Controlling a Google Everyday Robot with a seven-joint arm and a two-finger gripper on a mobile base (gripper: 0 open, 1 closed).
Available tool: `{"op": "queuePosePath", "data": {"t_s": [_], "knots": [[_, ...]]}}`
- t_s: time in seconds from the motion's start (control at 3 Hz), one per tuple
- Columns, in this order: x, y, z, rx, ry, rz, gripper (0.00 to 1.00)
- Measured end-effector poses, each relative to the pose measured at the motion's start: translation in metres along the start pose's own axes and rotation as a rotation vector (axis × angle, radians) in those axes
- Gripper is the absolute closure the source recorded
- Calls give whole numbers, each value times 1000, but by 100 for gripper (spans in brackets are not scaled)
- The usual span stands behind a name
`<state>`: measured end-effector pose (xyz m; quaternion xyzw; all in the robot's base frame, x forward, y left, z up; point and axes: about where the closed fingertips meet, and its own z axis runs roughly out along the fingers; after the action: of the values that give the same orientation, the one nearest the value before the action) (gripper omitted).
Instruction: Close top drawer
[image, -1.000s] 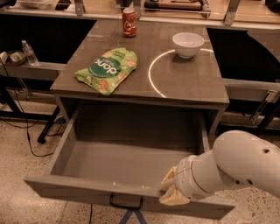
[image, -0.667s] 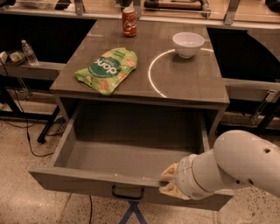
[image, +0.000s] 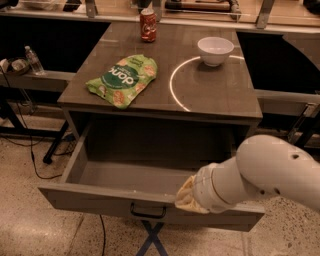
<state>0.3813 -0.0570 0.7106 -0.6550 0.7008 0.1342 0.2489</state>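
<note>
The top drawer (image: 95, 200) is a wide grey wooden drawer under the tabletop. It stands pulled out and its deep box inside is bare. A small black bar handle (image: 148, 212) sits at the middle of its front. My gripper (image: 186, 199) is at the top edge of the drawer front, right of the handle, touching the front panel. The white arm (image: 270, 172) comes in from the right and covers the drawer's right part.
On the grey table (image: 220, 97) lie a green snack bag (image: 124, 79), a red can (image: 148, 25) at the back and a white bowl (image: 215, 50). A water bottle (image: 34, 61) stands at the far left. Blue tape (image: 152, 239) marks the floor below the drawer.
The drawer front has moved back towards the table, with my gripper staying against its top edge.
</note>
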Motion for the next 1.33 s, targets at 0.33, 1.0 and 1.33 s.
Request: {"op": "queuePosePath", "data": {"t_s": [0.33,1.0,1.33], "knots": [[-32,-44,-28,84,-44,-35,85],[3,-25,-57,96,6,-5,100],[40,15,-46,26,58,32,100]]}}
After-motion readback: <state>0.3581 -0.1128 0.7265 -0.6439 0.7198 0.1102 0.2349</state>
